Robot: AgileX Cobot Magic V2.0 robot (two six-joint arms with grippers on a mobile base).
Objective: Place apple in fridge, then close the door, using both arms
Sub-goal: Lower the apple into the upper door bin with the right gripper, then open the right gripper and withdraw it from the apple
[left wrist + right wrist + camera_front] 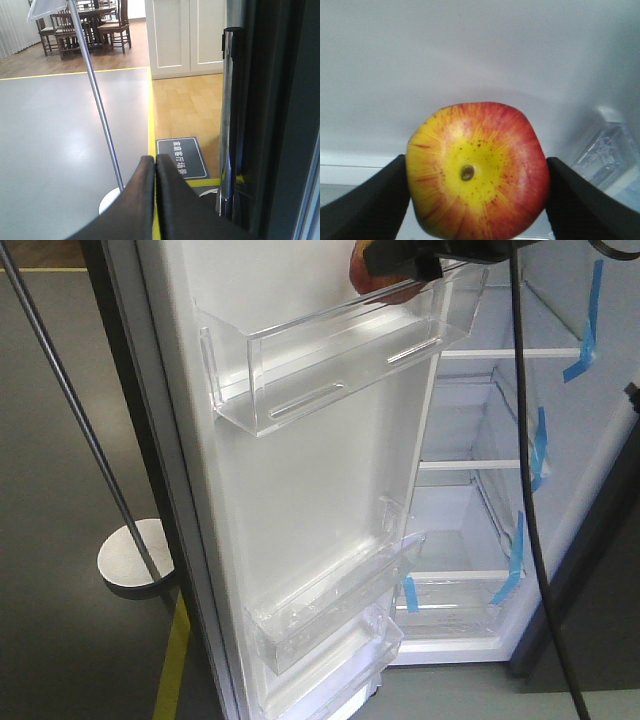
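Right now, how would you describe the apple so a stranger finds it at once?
Look at the open fridge door, white inside. At its top clear bin, black fingers hold the apple. Nothing else there is red and yellow.

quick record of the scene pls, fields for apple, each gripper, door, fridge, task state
apple: red and yellow, held over the top door bin
right gripper: shut on the apple
left gripper: shut, holding nothing
door: open, white inner face and clear bins showing
fridge: open, white shelves, blue tape strips
task state: apple not yet released, door not yet closed
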